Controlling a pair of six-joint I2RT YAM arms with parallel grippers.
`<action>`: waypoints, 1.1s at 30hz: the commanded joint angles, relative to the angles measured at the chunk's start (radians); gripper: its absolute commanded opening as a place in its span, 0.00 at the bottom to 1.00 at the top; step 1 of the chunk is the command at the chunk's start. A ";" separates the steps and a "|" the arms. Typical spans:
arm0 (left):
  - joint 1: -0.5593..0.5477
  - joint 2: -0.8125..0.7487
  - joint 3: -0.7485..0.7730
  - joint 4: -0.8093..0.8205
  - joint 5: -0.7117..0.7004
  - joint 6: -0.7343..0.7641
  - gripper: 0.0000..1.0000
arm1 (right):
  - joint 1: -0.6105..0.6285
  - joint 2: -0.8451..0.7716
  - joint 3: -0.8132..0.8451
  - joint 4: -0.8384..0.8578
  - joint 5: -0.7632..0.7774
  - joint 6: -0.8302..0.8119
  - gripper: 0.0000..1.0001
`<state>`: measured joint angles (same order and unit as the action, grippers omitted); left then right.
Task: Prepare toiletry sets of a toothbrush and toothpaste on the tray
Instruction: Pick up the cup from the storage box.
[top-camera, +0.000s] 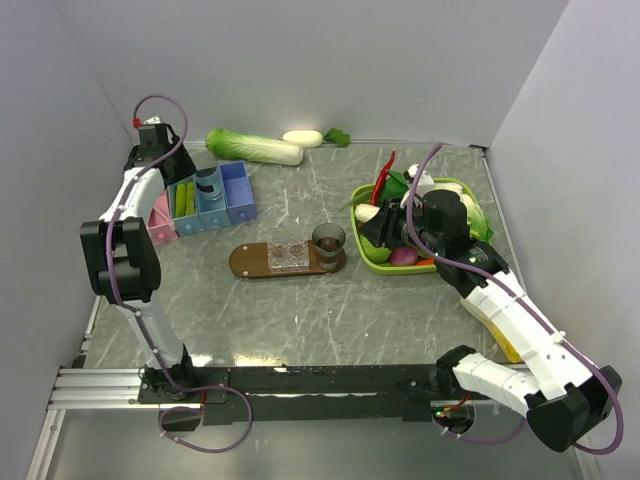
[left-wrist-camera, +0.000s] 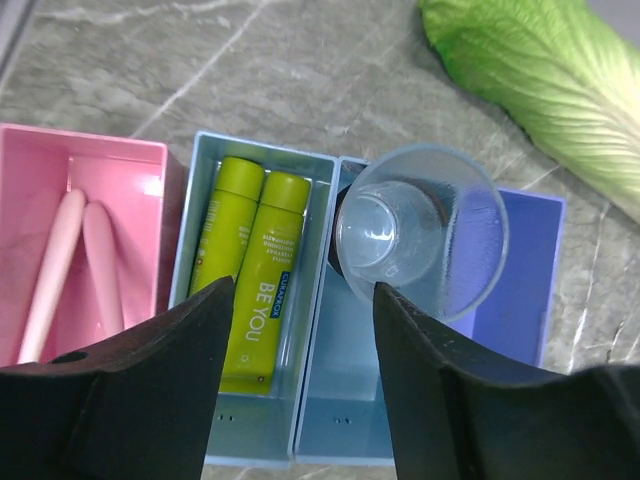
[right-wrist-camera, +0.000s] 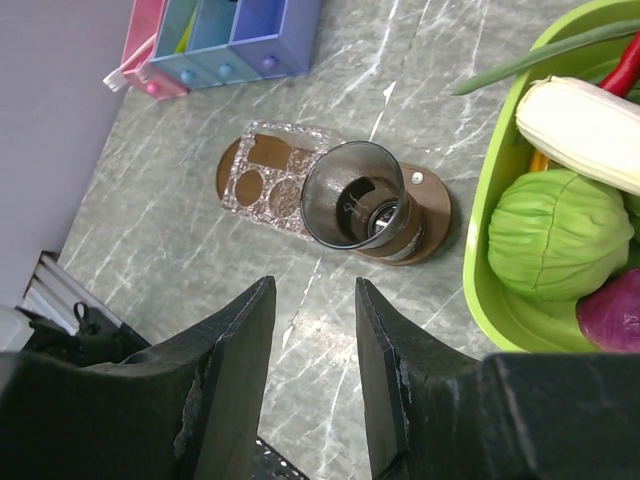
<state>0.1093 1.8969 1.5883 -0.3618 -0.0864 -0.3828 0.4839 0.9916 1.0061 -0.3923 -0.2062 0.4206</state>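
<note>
The left tool (left-wrist-camera: 305, 300) is seen with its jaws well apart and nothing between them. It is held above the compartment box (left-wrist-camera: 250, 435), no contact visible. Straight below the gap, the wall between two light-blue compartments is seen. Two toothpaste tubes (left-wrist-camera: 262, 268), lime-green, are laid side by side in the compartment left of that wall. A clear tumbler (left-wrist-camera: 420, 230) is stood upright in the compartment to its right. Two pale toothbrush sticks (left-wrist-camera: 60, 260) are laid in the pink end compartment. A leafy cabbage (left-wrist-camera: 540, 80) is seen on the counter beyond the box.

The right tool (right-wrist-camera: 315, 290) is seen partly open, jaws apart, nothing gripped or touched. It is held over the edge of the green basket, on the side toward the tray (right-wrist-camera: 432, 203). The tray is laid flat mid-counter, between the box and the green basket (right-wrist-camera: 500, 300). A dark tumbler (right-wrist-camera: 355, 195) is stood upright at the basket end of the tray. A clear patterned piece (right-wrist-camera: 265, 180) is laid flat on the tray beside the tumbler, touching or nearly so. A round green cabbage (right-wrist-camera: 560, 230) and a white radish (right-wrist-camera: 585, 130) are seen inside the basket.
</note>
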 joint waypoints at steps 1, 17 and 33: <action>-0.003 0.031 0.053 0.006 0.028 0.004 0.62 | -0.005 0.004 -0.004 0.020 -0.027 -0.016 0.45; -0.003 0.152 0.114 -0.006 0.096 -0.005 0.44 | -0.005 0.082 -0.014 0.052 -0.061 -0.005 0.45; -0.003 0.146 0.127 -0.014 0.117 -0.019 0.04 | -0.007 0.120 -0.024 0.067 -0.078 -0.002 0.45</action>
<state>0.1089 2.0449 1.6833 -0.3622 0.0143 -0.4004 0.4835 1.1042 0.9924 -0.3637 -0.2756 0.4213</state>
